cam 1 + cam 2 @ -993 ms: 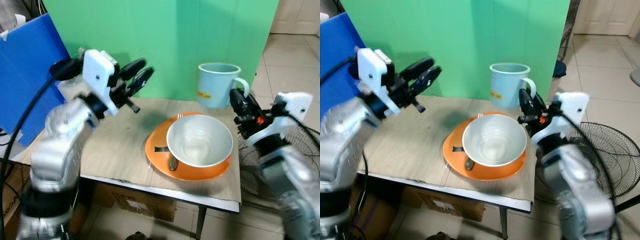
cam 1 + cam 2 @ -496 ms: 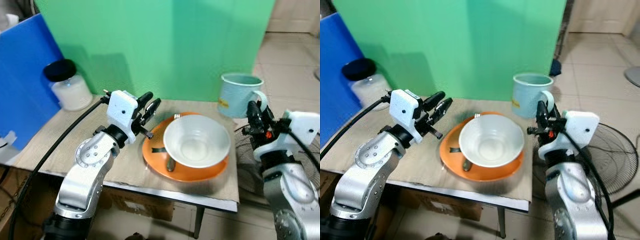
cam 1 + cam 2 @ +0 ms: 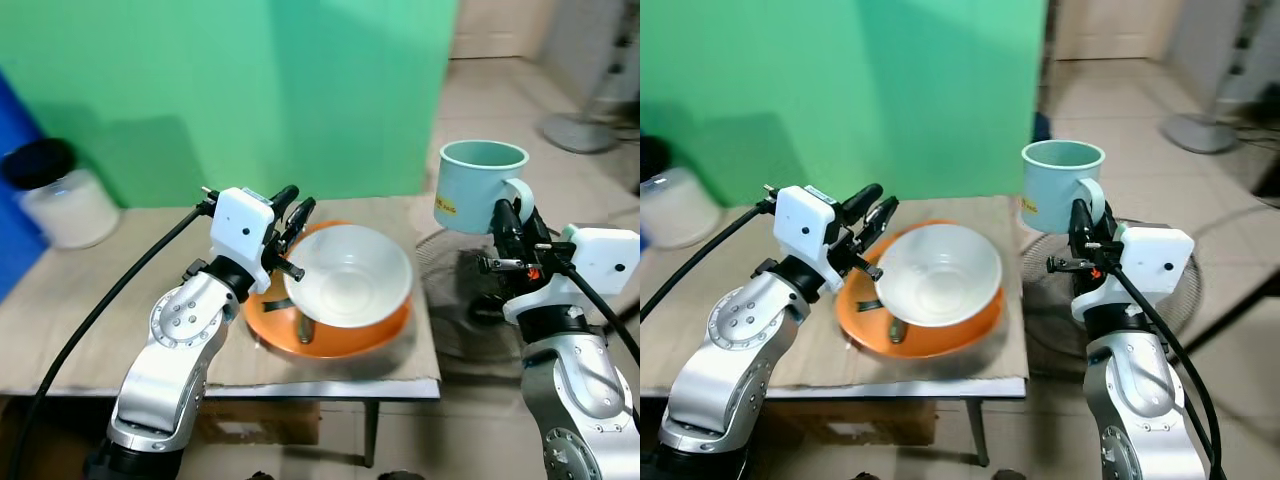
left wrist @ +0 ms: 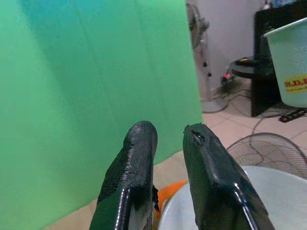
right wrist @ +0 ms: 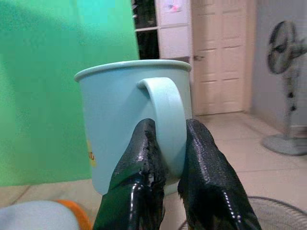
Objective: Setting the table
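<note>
**Mug held beside the plate, bowl already in place**

The counter stands before a green screen. The orange plate lies on the counter near its right edge and serves here as the landmark. A white bowl sits on the plate, and a dark utensil lies on the plate, partly under the bowl. Far to the left of the plate, a jar with a black lid stands at the back of the counter. The pale blue mug is in the air to the right of the plate, beyond the counter edge, upright. The right gripper pinches the mug handle between both fingers. The left gripper hovers over the plate's back left rim, its fingers slightly apart, holding nothing.
</note>
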Available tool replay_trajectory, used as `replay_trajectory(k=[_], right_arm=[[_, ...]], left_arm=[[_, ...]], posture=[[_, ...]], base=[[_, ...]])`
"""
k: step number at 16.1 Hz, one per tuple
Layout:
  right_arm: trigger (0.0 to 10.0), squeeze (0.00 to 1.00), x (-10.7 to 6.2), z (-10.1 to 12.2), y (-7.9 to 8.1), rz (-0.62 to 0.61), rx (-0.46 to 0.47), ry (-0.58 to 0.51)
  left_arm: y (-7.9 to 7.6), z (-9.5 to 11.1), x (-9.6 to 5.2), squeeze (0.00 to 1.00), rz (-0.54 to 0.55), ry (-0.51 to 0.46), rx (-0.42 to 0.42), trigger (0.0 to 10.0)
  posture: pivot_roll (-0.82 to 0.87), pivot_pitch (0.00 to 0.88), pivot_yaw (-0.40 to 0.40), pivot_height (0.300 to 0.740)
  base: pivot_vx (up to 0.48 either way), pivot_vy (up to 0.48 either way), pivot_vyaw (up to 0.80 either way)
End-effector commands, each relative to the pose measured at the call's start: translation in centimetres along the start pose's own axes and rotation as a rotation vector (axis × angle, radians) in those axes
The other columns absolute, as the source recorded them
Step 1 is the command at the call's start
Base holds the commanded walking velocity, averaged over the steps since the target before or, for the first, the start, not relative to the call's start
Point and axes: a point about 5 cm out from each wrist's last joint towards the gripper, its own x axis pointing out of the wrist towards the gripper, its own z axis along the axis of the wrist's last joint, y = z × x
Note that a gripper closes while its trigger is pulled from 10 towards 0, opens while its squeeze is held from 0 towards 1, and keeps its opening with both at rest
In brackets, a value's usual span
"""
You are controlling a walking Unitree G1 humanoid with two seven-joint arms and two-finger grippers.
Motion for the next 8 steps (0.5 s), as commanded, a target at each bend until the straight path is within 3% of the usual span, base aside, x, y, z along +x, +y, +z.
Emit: replay_trajectory(k=[1,4,8], right_arm=[[10.0,0.00,-0.1,0.9,0.2,0.004,-0.004,-0.048],[10.0,0.00,-0.1,0.8,0.2,0.003,-0.003,-0.043],[10.0,0.00,-0.1,0.7,-0.8,-0.058,-0.103,-0.036]], left_arm=[[0.2,0.3,-0.3,0.00,0.015,-0.001,0.021,10.0],[0.2,0.4,-0.3,0.00,0.016,-0.001,0.025,10.0],[0.1,0.6,-0.2,0.00,0.014,-0.009,0.010,10.0]], posture=[[0.03,0.000,0.082,0.740],[0.03,0.000,0.082,0.740],[0.03,0.000,0.083,0.740]], base=[[0.000,0.000,-0.80],[0.000,0.000,-0.80],[0.000,0.000,-0.80]])
